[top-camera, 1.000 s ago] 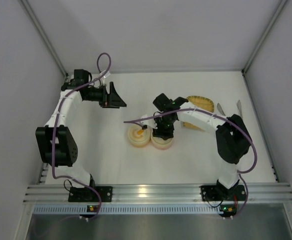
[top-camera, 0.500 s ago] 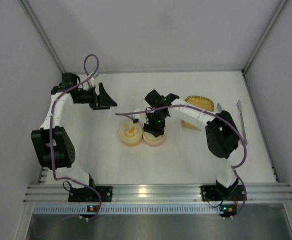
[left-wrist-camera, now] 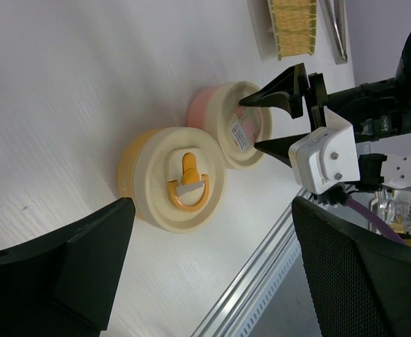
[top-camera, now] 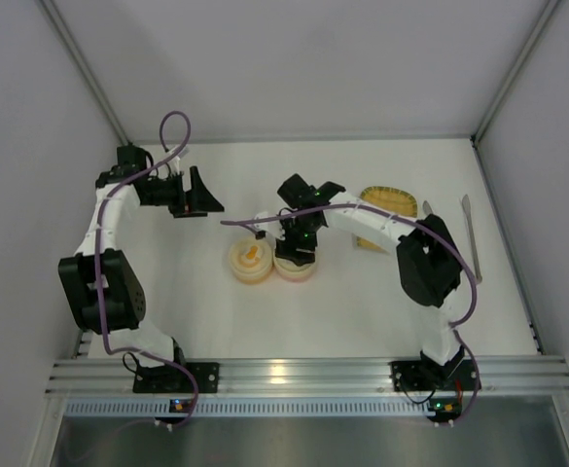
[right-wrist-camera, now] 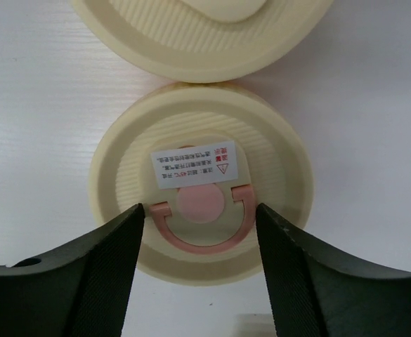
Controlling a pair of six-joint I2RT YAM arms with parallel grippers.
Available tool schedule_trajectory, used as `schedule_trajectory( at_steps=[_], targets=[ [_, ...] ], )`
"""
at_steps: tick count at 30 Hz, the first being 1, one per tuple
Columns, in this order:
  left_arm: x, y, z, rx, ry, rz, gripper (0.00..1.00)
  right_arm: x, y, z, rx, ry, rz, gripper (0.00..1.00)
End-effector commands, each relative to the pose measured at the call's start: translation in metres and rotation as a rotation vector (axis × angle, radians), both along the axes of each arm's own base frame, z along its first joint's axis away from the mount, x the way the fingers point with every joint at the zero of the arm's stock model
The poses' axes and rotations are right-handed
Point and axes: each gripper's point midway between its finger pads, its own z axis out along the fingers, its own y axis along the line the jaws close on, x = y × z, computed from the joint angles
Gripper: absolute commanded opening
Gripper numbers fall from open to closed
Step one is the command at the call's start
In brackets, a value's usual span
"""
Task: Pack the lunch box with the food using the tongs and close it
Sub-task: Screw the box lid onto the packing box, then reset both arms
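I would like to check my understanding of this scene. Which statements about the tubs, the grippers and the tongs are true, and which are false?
1. Both the yellow tub and the pink tub have their lids on. True.
2. The right gripper hangs over the yellow tub. False: it is over the pink tub, with its jaws open.
3. The left gripper holds the tongs. False: it is open and empty, and the tongs lie on the table at the far right, past the tray.
4. The pink tub's lid bears a white label. True.
5. The tubs stand side by side. True.
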Motion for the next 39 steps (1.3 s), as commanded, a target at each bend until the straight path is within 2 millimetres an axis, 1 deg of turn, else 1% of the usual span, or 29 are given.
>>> schedule_trajectory(
  at_steps=[1,2,3,4,5,8,9,10,11,12,13,14,15,16,17,18,19,20,21,22,23,24,25,26,27,29,32,35,39],
  targets=[
    [-0.004,0.005,0.012,0.043,-0.071,0.005,0.98,-0.025,0.018,0.008,0.049,0.007,0.064,0.67],
    [-0.004,0.005,0.012,0.048,-0.075,0.007,0.98,-0.027,0.017,0.013,0.058,0.006,0.06,0.72],
    [-0.003,0.008,0.011,0.069,-0.082,0.015,0.98,-0.028,0.018,0.019,0.07,0.007,0.048,0.83],
    [-0.002,0.01,0.011,0.081,-0.086,0.02,0.98,-0.029,0.018,0.033,0.093,-0.007,0.043,0.91],
    [0.0,0.011,0.012,0.093,-0.093,0.027,0.98,-0.029,0.018,0.041,0.108,-0.012,0.037,0.98],
    [0.006,0.018,0.015,0.144,-0.115,0.052,0.98,-0.022,0.016,0.079,0.173,-0.054,-0.011,0.99],
    [0.007,0.02,0.017,0.158,-0.125,0.054,0.98,-0.018,0.017,0.095,0.206,-0.067,-0.039,0.99],
    [0.009,0.022,0.023,0.173,-0.15,0.056,0.98,-0.015,0.014,0.112,0.237,-0.083,-0.06,0.99],
    [0.012,0.027,0.023,0.207,-0.163,0.07,0.98,-0.008,0.007,0.122,0.261,-0.083,-0.098,0.99],
    [0.015,0.03,0.025,0.228,-0.178,0.085,0.98,-0.004,0.002,0.144,0.31,-0.093,-0.146,0.99],
    [0.018,0.034,0.026,0.251,-0.184,0.101,0.98,-0.001,-0.003,0.154,0.338,-0.097,-0.179,0.99],
    [0.022,0.04,0.029,0.287,-0.204,0.115,0.98,0.014,-0.018,0.164,0.364,-0.106,-0.247,0.99],
    [0.022,0.042,0.031,0.303,-0.205,0.12,0.98,0.021,-0.026,0.171,0.399,-0.101,-0.315,1.0],
    [0.024,0.045,0.032,0.321,-0.211,0.13,0.98,0.024,-0.037,0.187,0.442,-0.119,-0.362,0.99],
    [0.026,0.049,0.033,0.338,-0.216,0.149,0.98,0.041,-0.059,0.193,0.473,-0.131,-0.451,0.99],
    [0.029,0.055,0.035,0.375,-0.231,0.176,0.98,0.046,-0.073,0.202,0.531,-0.132,-0.547,0.99],
    [0.03,0.057,0.036,0.389,-0.238,0.186,0.98,0.051,-0.086,0.204,0.556,-0.13,-0.616,0.99],
    [0.031,0.06,0.038,0.401,-0.248,0.202,0.98,0.064,-0.116,0.204,0.572,-0.136,-0.722,0.99],
    [0.029,0.065,0.039,0.428,-0.253,0.229,0.98,0.066,-0.131,0.191,0.584,-0.101,-0.811,0.99],
    [0.031,0.067,0.04,0.439,-0.268,0.245,0.98,0.063,-0.147,0.198,0.615,-0.121,-0.863,0.99],
    [0.031,0.07,0.04,0.443,-0.267,0.264,0.98,0.07,-0.176,0.193,0.622,-0.136,-0.953,1.0],
    [0.029,0.072,0.036,0.453,-0.256,0.28,0.98,0.065,-0.193,0.172,0.599,-0.112,-1.025,0.99],
    [0.029,0.078,0.034,0.479,-0.252,0.311,0.98,0.064,-0.208,0.178,0.623,-0.159,-1.062,0.99],
    [0.03,0.08,0.031,0.486,-0.238,0.332,0.98,0.067,-0.239,0.171,0.613,-0.182,-1.152,0.99],
    [0.028,0.087,0.023,0.517,-0.212,0.358,0.98,0.059,-0.251,0.16,0.606,-0.168,-1.193,0.99],
    [0.023,0.089,0.017,0.534,-0.205,0.357,0.98,0.057,-0.296,0.149,0.606,-0.17,-1.325,0.99],
    [0.017,0.092,0.012,0.564,-0.222,0.363,0.98,0.047,-0.323,0.131,0.568,-0.139,-1.392,0.99],
    [0.012,0.094,0.009,0.572,-0.214,0.37,0.98,0.041,-0.327,0.119,0.548,-0.111,-1.397,0.99],
    [0.01,0.097,0.007,0.591,-0.202,0.379,0.98,0.043,-0.326,0.118,0.547,-0.099,-1.389,0.99]
  ],
)
